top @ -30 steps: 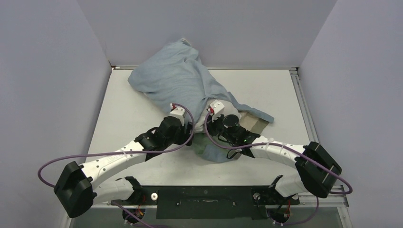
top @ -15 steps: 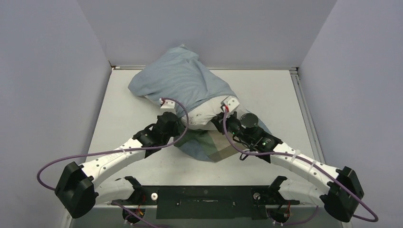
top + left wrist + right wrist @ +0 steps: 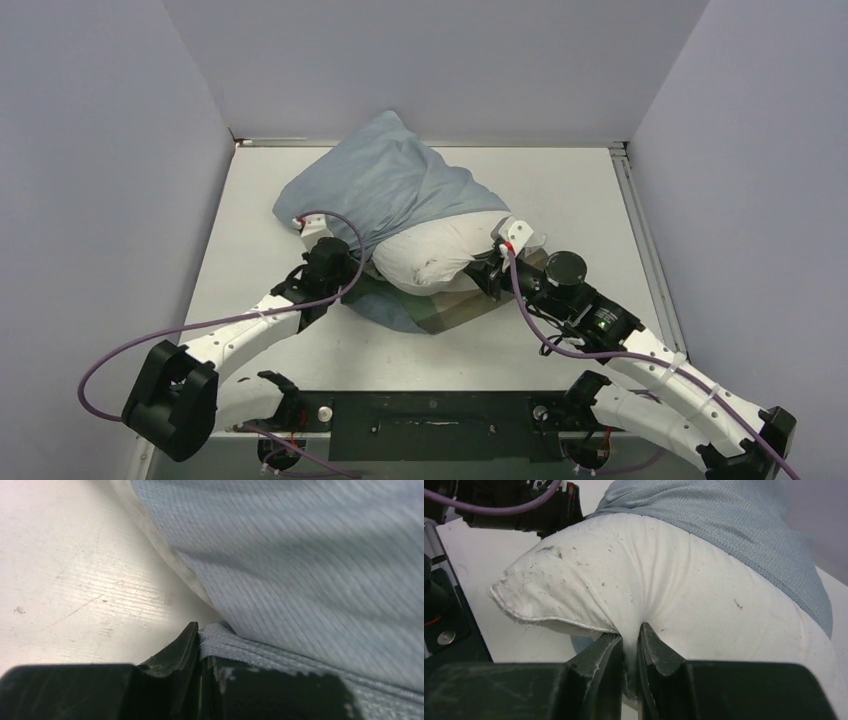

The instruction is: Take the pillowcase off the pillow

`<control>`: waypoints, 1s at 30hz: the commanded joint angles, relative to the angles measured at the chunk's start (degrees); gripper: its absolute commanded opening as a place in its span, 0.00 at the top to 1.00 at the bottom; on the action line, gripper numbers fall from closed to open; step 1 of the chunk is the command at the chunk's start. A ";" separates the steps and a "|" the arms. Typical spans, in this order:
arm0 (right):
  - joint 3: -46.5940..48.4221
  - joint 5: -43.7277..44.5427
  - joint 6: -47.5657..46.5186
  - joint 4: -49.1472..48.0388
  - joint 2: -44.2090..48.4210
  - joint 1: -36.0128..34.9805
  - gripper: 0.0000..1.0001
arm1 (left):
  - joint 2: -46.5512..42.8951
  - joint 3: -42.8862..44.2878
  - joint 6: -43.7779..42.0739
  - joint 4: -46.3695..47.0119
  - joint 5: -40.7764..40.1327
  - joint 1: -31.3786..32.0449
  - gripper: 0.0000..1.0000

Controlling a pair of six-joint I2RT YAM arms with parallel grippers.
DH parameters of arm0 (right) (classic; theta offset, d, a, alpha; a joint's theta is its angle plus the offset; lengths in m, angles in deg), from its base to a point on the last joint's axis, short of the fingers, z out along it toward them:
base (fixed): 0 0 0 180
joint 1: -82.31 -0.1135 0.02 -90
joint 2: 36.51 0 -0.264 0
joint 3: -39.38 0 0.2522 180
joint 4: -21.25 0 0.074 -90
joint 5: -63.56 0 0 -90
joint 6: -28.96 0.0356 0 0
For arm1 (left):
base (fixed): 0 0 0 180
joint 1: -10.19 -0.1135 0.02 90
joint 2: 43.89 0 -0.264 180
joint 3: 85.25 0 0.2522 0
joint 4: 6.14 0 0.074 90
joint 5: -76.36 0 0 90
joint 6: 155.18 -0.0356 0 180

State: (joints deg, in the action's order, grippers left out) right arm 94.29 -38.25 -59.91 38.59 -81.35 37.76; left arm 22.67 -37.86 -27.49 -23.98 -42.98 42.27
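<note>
Closest to the near edge, a flap of the pillowcase (image 3: 432,312) lies flat on the worktop (image 3: 600,200), showing its dark green and beige bands, just beyond the middle of that edge. The bare near end of the pillow (image 3: 440,255) is held up above this flap, off-white, plump and speckled with smudges. At the pillow's near right side, the right fingers (image 3: 621,645) are clamped on a pinch of its white cloth just beside the seamed corner, and the fabric puckers where they bite. On the left side of the bundle, the left fingers (image 3: 202,650) are shut on a folded edge of the blue pillowcase, low over the worktop, with the cloth rising steeply beside them. Beyond both grips, the pillowcase covers the far part of the pillow as a rumpled dusty-blue mound. It sits around the middle of the worktop, somewhat left, and climbs to a peak over the far edge against the back wall.
</note>
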 commanded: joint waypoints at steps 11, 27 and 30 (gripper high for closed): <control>-0.64 -20.27 7.80 -7.51 -9.52 0.89 0.94 | 2.22 1.70 3.74 -0.67 6.66 -6.79 0.63; 17.97 -15.77 4.27 12.69 -19.24 7.59 0.21 | -19.92 6.98 -0.63 -14.06 9.26 -6.83 0.03; 16.29 -11.82 7.40 10.83 -19.00 13.19 0.14 | -19.20 8.42 -1.30 -14.76 11.81 -6.83 0.04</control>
State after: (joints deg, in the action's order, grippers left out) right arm 110.96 -56.15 -55.56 49.75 -100.87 45.19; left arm 3.03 -32.85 -26.59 -36.61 -34.94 35.60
